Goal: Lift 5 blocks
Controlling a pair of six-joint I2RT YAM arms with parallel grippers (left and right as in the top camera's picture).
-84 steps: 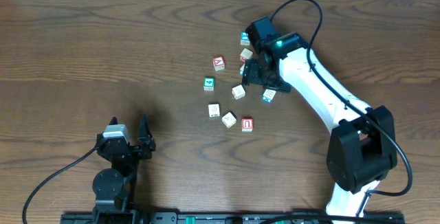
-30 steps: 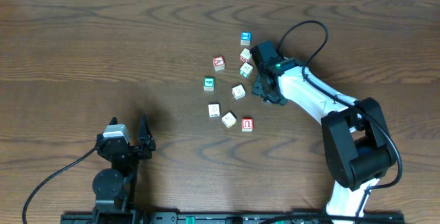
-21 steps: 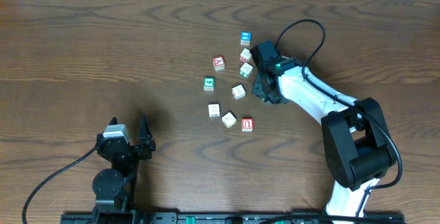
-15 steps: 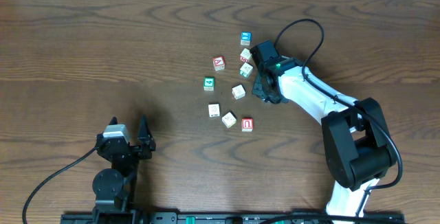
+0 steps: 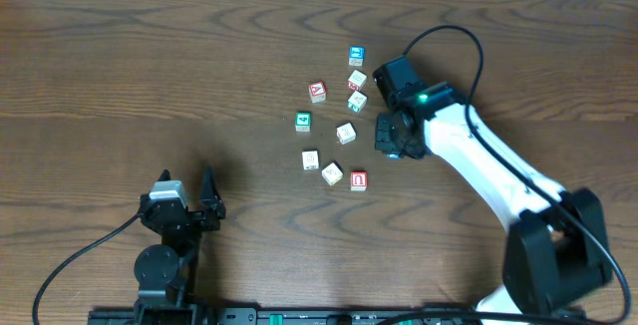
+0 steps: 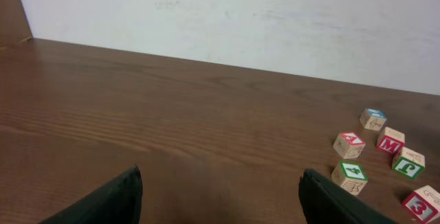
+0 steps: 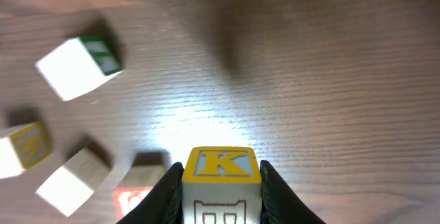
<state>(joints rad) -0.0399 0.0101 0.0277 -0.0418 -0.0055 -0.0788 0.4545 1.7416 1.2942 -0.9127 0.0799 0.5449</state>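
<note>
The right gripper [image 7: 220, 191] has its jaws clamped on the K block [image 7: 221, 163], seemingly off the counter [image 7: 330, 80]. The other blocks [image 5: 345, 133] lie at its nine o'clock. The left gripper [image 6: 220, 183] jaws stand apart.

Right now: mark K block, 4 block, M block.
K block [image 7: 220, 163], right wrist view, yellow K face.
4 block [image 6: 352, 170], left wrist view, green top face.
M block [image 6: 389, 144], left wrist view, red M face.

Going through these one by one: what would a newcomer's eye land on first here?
The right gripper stands out, clamped on a K block beside the scattered blocks on the wooden table. The block looks raised off the wood. The left gripper sits open and idle at the near left.
</note>
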